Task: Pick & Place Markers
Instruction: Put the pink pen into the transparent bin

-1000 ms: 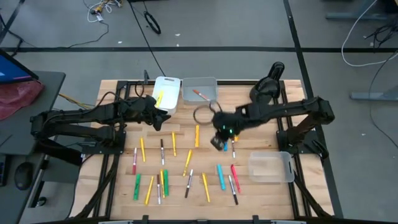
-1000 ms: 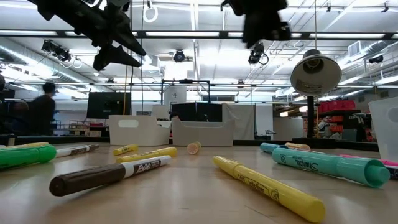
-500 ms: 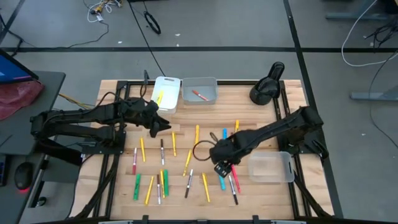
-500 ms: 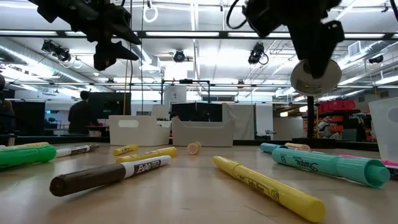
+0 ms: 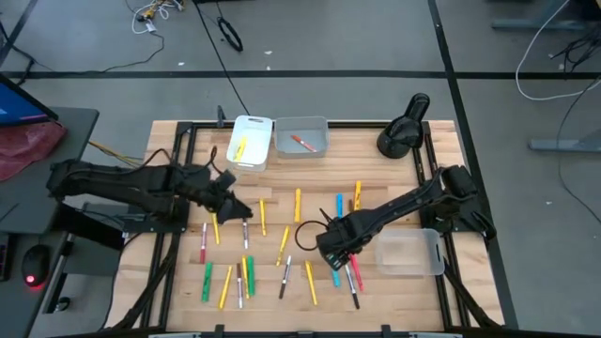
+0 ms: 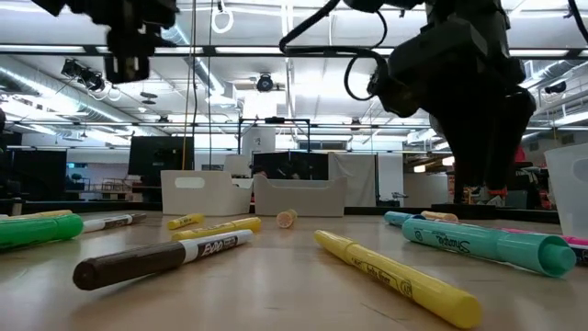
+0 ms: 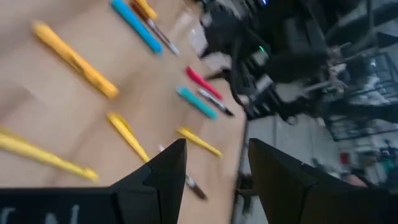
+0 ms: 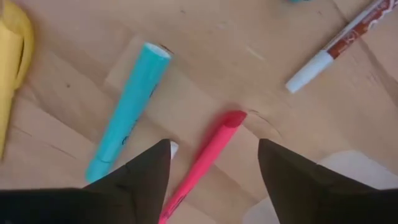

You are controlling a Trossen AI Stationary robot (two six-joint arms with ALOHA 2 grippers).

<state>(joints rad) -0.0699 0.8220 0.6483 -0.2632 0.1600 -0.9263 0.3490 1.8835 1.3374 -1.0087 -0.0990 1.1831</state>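
Barely started: two markers binned, roughly twenty loose; right gripper (image 8: 214, 163) part open, empty (red marker (image 8: 202, 162) between fingers); left gripper (image 7: 214, 165) parted, empty

white bin (image 5: 250, 143), grey bin (image 5: 300, 137), clear bin (image 5: 408, 253), black lamp (image 5: 404, 131).

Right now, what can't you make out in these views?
- Right wrist view: lower end of the red marker runs between the fingers and off the edge.
- Low view: contents of the white bin and grey bin hidden by their walls.
- High view: right gripper covers the markers under it.
- Left wrist view: motion blur; marker labels unreadable.
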